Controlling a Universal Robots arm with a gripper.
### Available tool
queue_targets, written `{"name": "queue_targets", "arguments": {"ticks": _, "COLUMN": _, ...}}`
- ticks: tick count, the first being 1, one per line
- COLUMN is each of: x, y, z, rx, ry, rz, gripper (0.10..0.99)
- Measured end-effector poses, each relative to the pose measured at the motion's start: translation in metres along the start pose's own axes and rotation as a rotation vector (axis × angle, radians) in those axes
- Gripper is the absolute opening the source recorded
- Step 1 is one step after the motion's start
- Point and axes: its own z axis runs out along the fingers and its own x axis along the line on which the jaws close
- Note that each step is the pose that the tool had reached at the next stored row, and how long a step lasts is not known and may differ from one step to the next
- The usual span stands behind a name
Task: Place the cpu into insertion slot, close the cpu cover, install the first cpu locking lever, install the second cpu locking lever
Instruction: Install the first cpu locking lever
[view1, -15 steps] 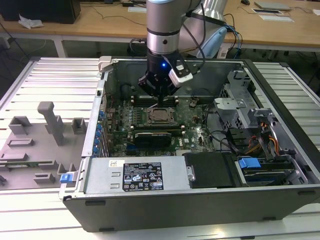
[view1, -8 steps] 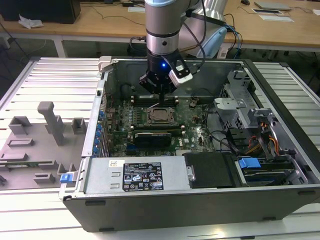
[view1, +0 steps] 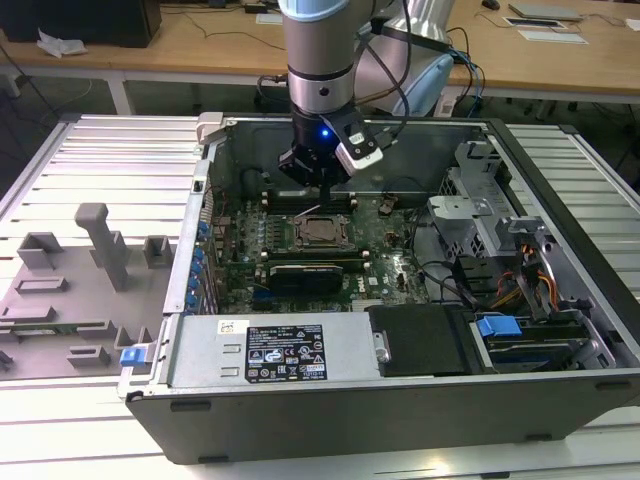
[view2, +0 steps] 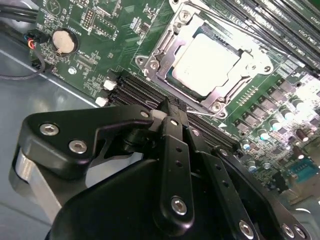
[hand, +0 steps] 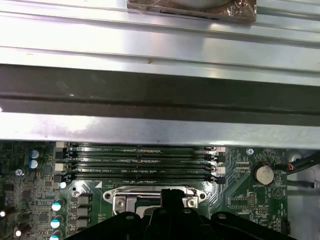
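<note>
Pointing straight down beside the covered cpu (view2: 207, 56), the fingers (view2: 171, 114) are clenched together, empty.

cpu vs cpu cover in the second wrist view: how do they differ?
The cpu is a solid pale plate, while the cpu cover is an open frame with a square window. The cpu sits inside that window, and the cpu cover rings it. The cpu top looks even and matte, but the cpu cover has glints and shaped edges. Shared: both are silvery, squarish and apparently lie flat, parallel to the green board.
</note>
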Motion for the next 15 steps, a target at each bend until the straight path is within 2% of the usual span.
{"name": "queue_targets", "arguments": {"ticks": 1, "x": 0.0014, "y": 0.0000, "z": 0.0000, "rx": -0.004, "ry": -0.0094, "rz": -0.001, "gripper": 0.106}}
{"name": "queue_targets", "arguments": {"ticks": 2, "x": 0.0022, "y": 0.0001, "z": 0.0000, "rx": -0.014, "ry": -0.0204, "rz": -0.003, "gripper": 0.106}}
{"name": "queue_targets", "arguments": {"ticks": 3, "x": 0.0044, "y": 0.0002, "z": -0.0001, "rx": -0.030, "ry": -0.0325, "rz": -0.003, "gripper": 0.106}}
{"name": "queue_targets", "arguments": {"ticks": 6, "x": 0.0083, "y": 0.0000, "z": 0.0027, "rx": -0.040, "ry": -0.0361, "rz": -0.002, "gripper": 0.106}}
{"name": "queue_targets", "arguments": {"ticks": 11, "x": 0.0097, "y": -0.0015, "z": 0.0106, "rx": -0.044, "ry": -0.0366, "rz": -0.002, "gripper": 0.106}}
{"name": "queue_targets", "arguments": {"ticks": 14, "x": 0.0098, "y": -0.0015, "z": 0.0107, "rx": -0.045, "ry": -0.0376, "rz": -0.002, "gripper": 0.106}}
{"name": "queue_targets", "arguments": {"ticks": 15, "x": 0.0105, "y": -0.0018, "z": 0.0112, "rx": -0.046, "ry": -0.0507, "rz": -0.004, "gripper": 0.106}}
